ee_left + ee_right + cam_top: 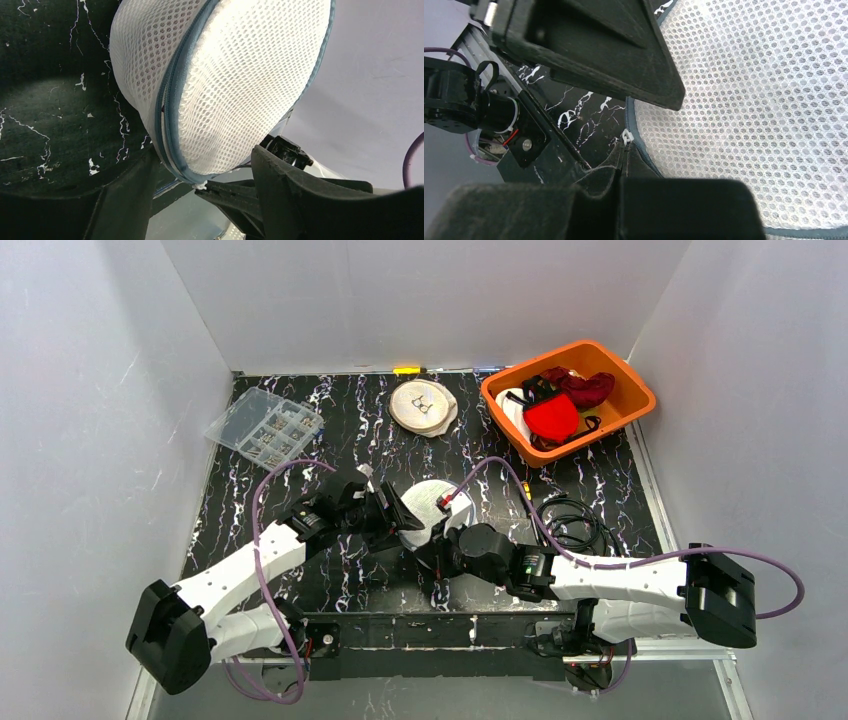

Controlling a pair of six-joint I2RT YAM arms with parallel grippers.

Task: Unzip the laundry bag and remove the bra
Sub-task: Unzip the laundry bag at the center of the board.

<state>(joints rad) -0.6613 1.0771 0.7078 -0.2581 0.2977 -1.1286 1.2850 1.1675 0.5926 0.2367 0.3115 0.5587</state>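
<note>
Barely started. The laundry bag [432, 502] sits mid-frame in the top view, tipped up between both arms. Its zipper [167, 100] reads fully shut along the seam. No bra is visible, presumably inside the mesh. The right gripper [447, 540] has its jaws shut with the zipper pull [626, 136] pinched at the tips. The left gripper [398, 518] has fingers spread around the bag's lower edge; can't tell if they clamp. Unzipping and removal are both left.

Black table [372, 445], bin [628, 390] (orange), organizer [264, 426], pouch [424, 405]
</note>
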